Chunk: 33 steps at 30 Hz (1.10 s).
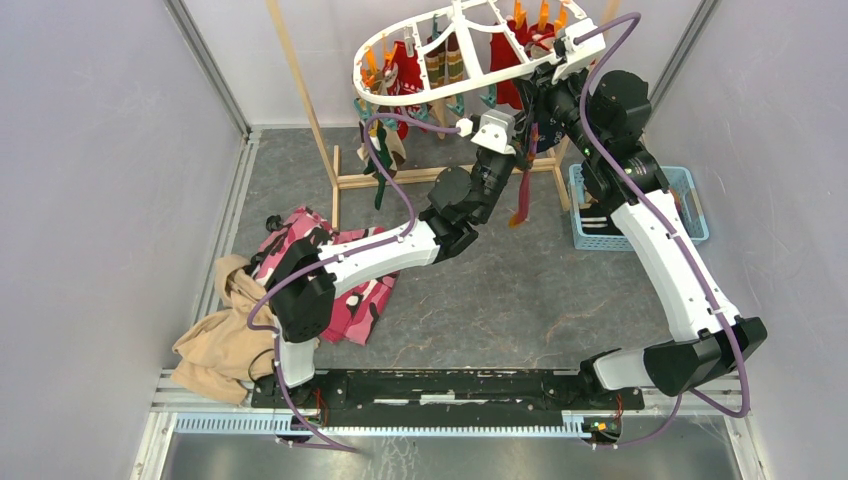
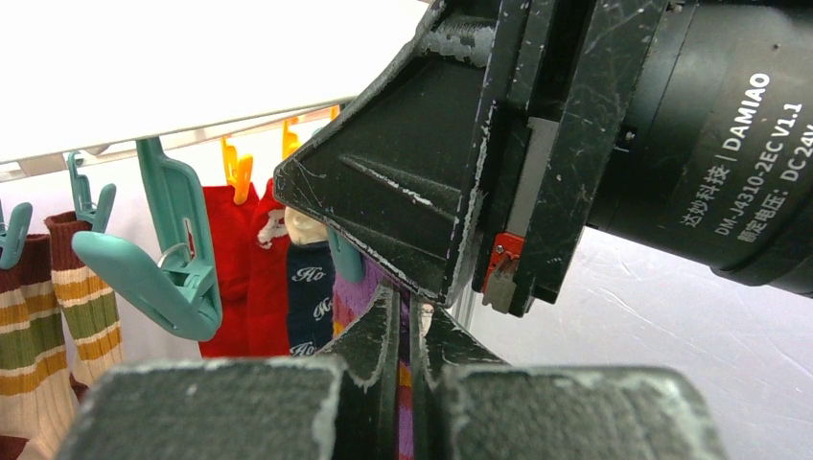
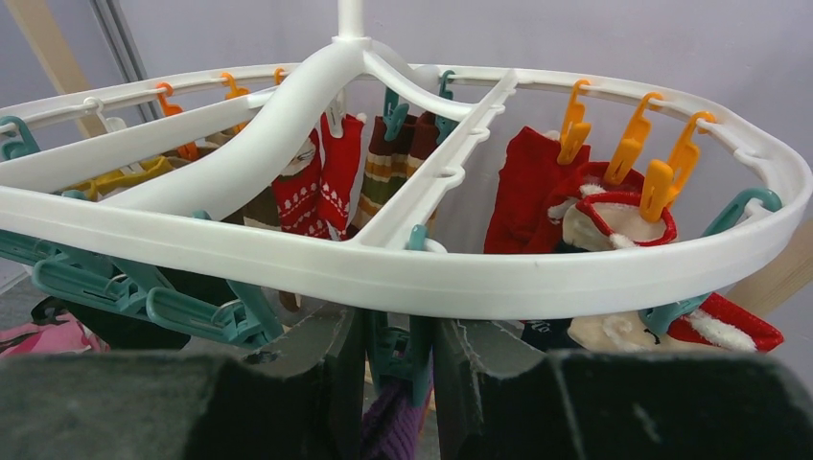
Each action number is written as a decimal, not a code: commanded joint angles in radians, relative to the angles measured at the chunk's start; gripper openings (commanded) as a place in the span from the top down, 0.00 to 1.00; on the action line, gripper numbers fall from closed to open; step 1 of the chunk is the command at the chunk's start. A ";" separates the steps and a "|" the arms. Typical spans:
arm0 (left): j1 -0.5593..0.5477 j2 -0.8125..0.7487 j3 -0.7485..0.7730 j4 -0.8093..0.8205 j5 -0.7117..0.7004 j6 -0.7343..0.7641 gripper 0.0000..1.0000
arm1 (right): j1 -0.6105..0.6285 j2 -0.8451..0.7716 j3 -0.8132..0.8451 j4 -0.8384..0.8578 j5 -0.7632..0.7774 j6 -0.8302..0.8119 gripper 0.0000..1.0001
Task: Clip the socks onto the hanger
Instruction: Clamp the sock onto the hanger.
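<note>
While the left gripper [image 2: 409, 331] clamps the soft purple-maroon knit sock [image 3: 388, 436] just under the rim of the white plastic oval hanger [image 3: 460, 278], the right gripper [image 3: 395, 356] squeezes a teal plastic clip [image 3: 393, 345] there. Light and limp, the sock likely handles best pinched at its cuff.

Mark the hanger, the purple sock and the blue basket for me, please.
hanger [image 3: 403, 273]: right wrist view, near white rim.
purple sock [image 3: 388, 433]: right wrist view, bunched top edge.
blue basket [image 1: 698, 212]: top external view, right wall.
</note>
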State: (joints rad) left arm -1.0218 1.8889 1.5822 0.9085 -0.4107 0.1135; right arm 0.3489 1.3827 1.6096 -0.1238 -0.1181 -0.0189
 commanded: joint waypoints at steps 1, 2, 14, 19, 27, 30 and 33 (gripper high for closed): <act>-0.006 -0.014 0.010 0.087 0.011 0.036 0.98 | 0.005 -0.017 -0.007 0.010 0.012 0.016 0.87; -0.005 -0.014 0.011 0.086 0.012 0.035 0.98 | 0.006 -0.017 -0.007 0.011 0.011 0.017 0.86; -0.005 -0.005 0.024 0.068 0.009 0.017 0.98 | 0.005 -0.033 -0.002 0.005 -0.002 0.017 0.41; -0.006 -0.003 0.032 0.061 0.005 0.003 0.90 | 0.005 -0.044 0.000 -0.002 -0.003 0.017 0.31; -0.005 -0.070 -0.073 0.080 0.036 -0.051 0.50 | -0.012 -0.091 -0.011 -0.035 -0.037 -0.004 0.17; -0.005 -0.134 -0.171 0.087 0.065 -0.074 0.39 | -0.032 -0.113 -0.026 -0.049 -0.079 -0.015 0.13; -0.004 -0.227 -0.326 0.087 0.125 -0.104 0.22 | -0.076 -0.140 -0.054 -0.063 -0.157 -0.025 0.12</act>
State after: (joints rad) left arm -1.0233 1.8034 1.3823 0.9409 -0.3569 0.0784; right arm 0.3191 1.2957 1.5829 -0.1741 -0.1806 -0.0307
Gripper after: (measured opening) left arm 0.704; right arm 0.878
